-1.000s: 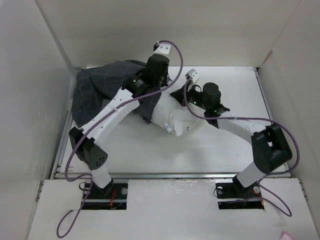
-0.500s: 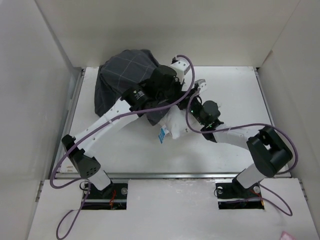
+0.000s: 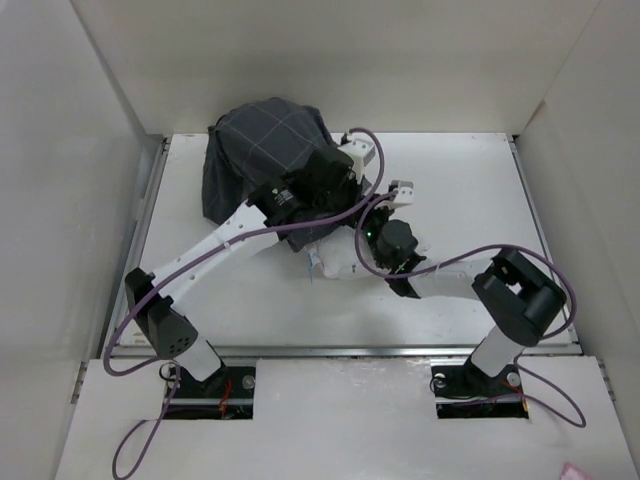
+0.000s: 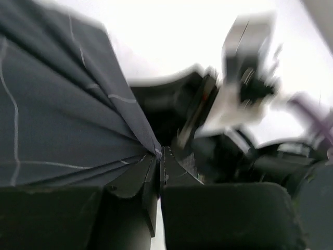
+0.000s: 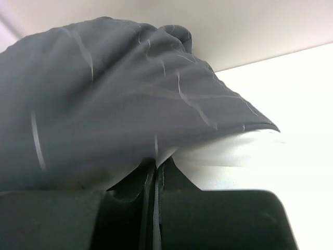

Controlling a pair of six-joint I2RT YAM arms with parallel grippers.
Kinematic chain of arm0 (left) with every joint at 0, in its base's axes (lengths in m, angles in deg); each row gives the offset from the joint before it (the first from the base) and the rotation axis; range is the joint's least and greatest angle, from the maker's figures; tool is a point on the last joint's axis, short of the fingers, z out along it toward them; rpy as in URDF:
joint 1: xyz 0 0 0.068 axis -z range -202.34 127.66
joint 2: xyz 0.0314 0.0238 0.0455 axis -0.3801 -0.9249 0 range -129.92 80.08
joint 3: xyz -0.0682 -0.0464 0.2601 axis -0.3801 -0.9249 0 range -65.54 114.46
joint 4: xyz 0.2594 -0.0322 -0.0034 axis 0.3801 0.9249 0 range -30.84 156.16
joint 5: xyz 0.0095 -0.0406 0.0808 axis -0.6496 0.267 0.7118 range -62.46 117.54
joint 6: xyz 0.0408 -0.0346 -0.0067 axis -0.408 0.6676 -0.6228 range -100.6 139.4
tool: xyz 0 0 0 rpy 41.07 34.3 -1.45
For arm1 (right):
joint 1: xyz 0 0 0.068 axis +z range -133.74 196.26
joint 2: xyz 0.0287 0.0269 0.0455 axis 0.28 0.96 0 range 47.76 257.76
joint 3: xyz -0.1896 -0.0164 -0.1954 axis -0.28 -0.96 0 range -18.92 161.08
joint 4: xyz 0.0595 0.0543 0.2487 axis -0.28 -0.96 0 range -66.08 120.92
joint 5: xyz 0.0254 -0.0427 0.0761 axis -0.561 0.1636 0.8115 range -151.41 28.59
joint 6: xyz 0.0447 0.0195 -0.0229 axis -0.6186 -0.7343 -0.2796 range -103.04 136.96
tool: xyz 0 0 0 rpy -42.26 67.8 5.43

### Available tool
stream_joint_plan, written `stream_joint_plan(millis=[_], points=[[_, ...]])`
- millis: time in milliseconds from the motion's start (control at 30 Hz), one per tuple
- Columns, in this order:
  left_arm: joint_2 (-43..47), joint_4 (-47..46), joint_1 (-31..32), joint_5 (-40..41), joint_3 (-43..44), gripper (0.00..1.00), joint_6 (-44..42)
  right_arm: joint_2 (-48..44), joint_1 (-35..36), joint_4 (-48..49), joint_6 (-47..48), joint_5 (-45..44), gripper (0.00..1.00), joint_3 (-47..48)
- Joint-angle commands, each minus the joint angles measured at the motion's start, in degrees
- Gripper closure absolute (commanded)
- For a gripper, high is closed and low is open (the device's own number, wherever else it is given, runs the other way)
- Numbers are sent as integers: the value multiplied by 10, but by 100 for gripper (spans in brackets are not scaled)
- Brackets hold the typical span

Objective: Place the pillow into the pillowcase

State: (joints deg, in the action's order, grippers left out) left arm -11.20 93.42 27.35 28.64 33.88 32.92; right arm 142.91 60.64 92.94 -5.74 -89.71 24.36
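Note:
The dark grid-check pillowcase (image 3: 262, 140) is bunched at the back of the table and drapes down over the white pillow (image 3: 338, 262). Only the pillow's near end shows, with its blue tag (image 3: 312, 266). My left gripper (image 3: 345, 195) is shut on an edge of the pillowcase (image 4: 62, 120), with the fabric pinched between the fingertips (image 4: 158, 154). My right gripper (image 3: 365, 250) sits close beside it, shut on the pillowcase too. The pinch (image 5: 156, 162) is partly hidden by overhanging fabric.
White walls enclose the table at the left (image 3: 70, 200), back (image 3: 340, 70) and right (image 3: 590, 180). The two arms crowd together at the table's middle, and a purple cable (image 3: 340, 205) loops between them.
The pillowcase has been dragged right and bunched at the back centre, now covering more of the pillow. My right gripper has barely moved. The left gripper went right.

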Motion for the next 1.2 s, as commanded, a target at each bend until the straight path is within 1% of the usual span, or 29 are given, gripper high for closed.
stream_joint_plan(millis=[0, 67, 100, 133, 167, 200, 233, 267, 300, 367, 400, 467, 500, 533, 567, 600, 633, 667, 700, 733, 767, 833, 867, 900, 967, 1033, 1100, 1167], points=[[51, -7, 65, -146, -68, 100, 94, -44, 1, 90, -34, -90, 100, -11], [58, -7, 65, -130, -69, 100, 94, -82, 1, 110, -34, -112, 100, -28], [67, -21, 65, -130, -61, 100, 88, -99, 1, 119, -27, -141, 100, -35], [75, -38, 65, -130, -53, 100, 74, -116, 1, 129, -11, -155, 100, -42], [94, -59, 65, -139, -46, 100, 66, -155, 1, 129, 21, -173, 100, -42], [105, -93, 65, -145, -46, 100, 58, -177, 1, 113, 32, -186, 100, -42], [124, -111, 65, -139, -41, 100, 53, -223, 1, 87, 47, -214, 100, -42], [124, -111, 65, -128, -41, 100, 45, -247, 1, 86, 47, -221, 100, -42], [150, -134, 65, -115, -48, 100, 45, -272, 1, 72, 54, -222, 100, -42], [186, -174, 65, -97, -84, 100, 45, -320, 1, 66, 54, -192, 100, -67], [226, -219, 65, -97, -136, 100, 45, -353, 1, 66, 60, -183, 100, -75], [259, -256, 65, -48, -193, 100, 55, -363, 1, 43, 65, -183, 100, -75], [268, -265, 58, -31, -240, 100, 66, -356, 1, 22, 65, -190, 100, -64], [268, -260, 33, -23, -256, 100, 77, -343, 1, -26, 65, -190, 100, -53], [256, -248, 25, -23, -264, 100, 104, -327, 1, -54, 65, -182, 100, -35], [243, -234, 25, -23, -264, 100, 111, -309, 1, -88, 52, -173, 100, -27], [229, -221, 25, -35, -264, 100, 111, -269, 1, -124, 17, -165, 100, -20], [205, -211, 25, -80, -264, 100, 111, -244, 1, -166, 4, -157, 100, -20], [197, -219, 25, -110, -264, 100, 111, -220, 1, -175, -15, -135, 100, -13], [190, -234, 25, -147, -279, 100, 111, -163, 1, -175, -33, -129, 100, -13], [173, -263, 25, -230, -279, 100, 111, -132, 1, -169, -53, -129, 100, -3], [147, -257, 25, -294, -260, 100, 102, -78, 1, -169, -65, -157, 100, 28], [126, -245, 39, -309, -229, 100, 93, -43, 1, -169, -77, -170, 100, 36], [116, -215, 48, -316, -213, 100, 84, -33, 1, -175, -84, -181, 100, 41], [103, -191, 56, -334, -185, 100, 71, -33, 1, -175, -121, -186, 100, 36], [95, -177, 62, -358, -179, 100, 70, -33, 1, -175, -138, -186, 100, 30], [95, -161, 62, -358, -179, 100, 70, -28, 1, -175, -151, -174, 100, 30], [95, -149, 62, -341, -179, 100, 65, -28, 1, -175, -158, -154, 100, 30]])
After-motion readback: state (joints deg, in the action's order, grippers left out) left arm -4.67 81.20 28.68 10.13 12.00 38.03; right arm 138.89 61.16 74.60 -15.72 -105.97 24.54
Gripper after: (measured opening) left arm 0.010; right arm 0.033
